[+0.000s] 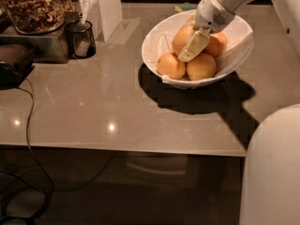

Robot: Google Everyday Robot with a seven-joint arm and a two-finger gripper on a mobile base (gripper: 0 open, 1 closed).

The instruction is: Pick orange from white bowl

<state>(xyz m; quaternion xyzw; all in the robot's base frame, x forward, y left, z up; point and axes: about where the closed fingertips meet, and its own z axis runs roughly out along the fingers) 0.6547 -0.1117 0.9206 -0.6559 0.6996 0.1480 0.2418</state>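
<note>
Camera view: bowl [157,35] on table [93,102], frame's 1 o'clock. Orange [180,38] at bowl's 11 o'clock, smaller fruits [169,65] around. Gripper [192,48] inside bowl, against orange's 3 o'clock side; open or closed, cannot tell

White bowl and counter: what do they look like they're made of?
White bowl: likely glazed ceramic or hard plastic; smooth, opaque, thin rim, soft sheen. Counter: polished stone or laminate, grey-beige, glossy; it mirrors point lights. Gripper is inside the bowl, at the orange.
</note>
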